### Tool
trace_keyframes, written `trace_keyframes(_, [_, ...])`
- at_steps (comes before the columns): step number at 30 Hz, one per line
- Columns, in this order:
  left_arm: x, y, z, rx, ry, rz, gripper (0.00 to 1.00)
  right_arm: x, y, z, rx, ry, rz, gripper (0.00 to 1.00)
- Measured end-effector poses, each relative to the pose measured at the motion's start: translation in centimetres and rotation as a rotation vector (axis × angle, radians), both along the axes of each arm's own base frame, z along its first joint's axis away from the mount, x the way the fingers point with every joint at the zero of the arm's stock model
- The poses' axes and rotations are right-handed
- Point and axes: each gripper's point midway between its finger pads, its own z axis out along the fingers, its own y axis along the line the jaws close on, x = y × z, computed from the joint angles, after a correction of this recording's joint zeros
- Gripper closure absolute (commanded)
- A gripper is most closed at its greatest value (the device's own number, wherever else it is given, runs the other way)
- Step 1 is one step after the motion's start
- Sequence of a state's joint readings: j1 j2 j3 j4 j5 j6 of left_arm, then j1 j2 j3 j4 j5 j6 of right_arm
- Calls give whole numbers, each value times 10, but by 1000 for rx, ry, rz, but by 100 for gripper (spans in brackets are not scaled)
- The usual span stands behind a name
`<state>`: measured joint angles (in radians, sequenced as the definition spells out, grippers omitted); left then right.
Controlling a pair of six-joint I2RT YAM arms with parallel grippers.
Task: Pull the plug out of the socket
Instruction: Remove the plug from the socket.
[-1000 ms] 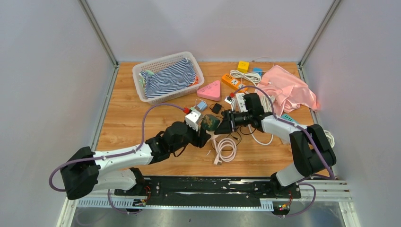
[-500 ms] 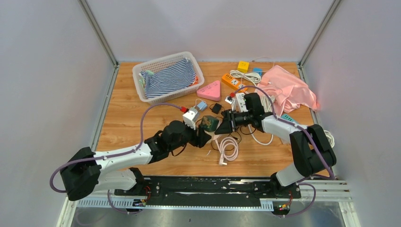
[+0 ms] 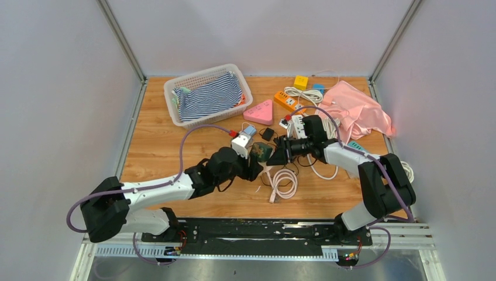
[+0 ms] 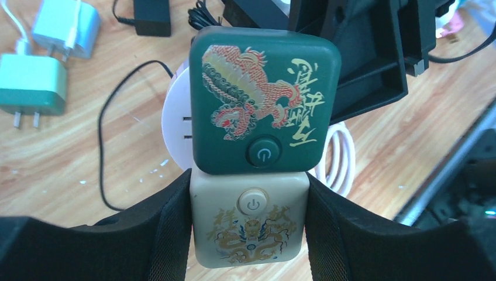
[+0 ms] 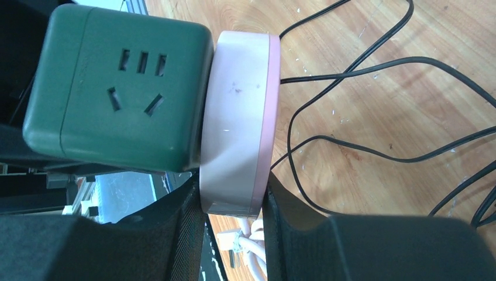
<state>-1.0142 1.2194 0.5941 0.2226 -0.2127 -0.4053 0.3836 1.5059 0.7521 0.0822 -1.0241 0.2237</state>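
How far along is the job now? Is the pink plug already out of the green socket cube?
Done: both grasps. The left gripper is shut on the beige cube carrying the green socket cube; the right gripper is shut on the pink plug. In hand: the pull, but the plug sits flush against that cube, no gap. Left: draw it free.

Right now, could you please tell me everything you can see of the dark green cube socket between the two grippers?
The green cube socket is a dark green block of matt plastic with rounded corners. One face carries a red and gold dragon print, gold characters and a round power button, and another shows outlet slots. It butts against the beige cube, which the left gripper clamps. The pink round plug, clamped by the right gripper, sits flat against its side.
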Motion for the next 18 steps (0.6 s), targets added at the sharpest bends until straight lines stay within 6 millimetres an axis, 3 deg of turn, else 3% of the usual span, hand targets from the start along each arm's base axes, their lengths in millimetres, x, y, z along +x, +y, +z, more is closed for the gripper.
trace_keyframes(8, [-2, 6, -7, -187, 191, -34, 100, 1, 0, -4, -6, 29, -12, 100])
trace_keyframes(18, [-9, 1, -23, -30, 75, -22, 100, -2, 0, -26, -28, 86, 9, 100])
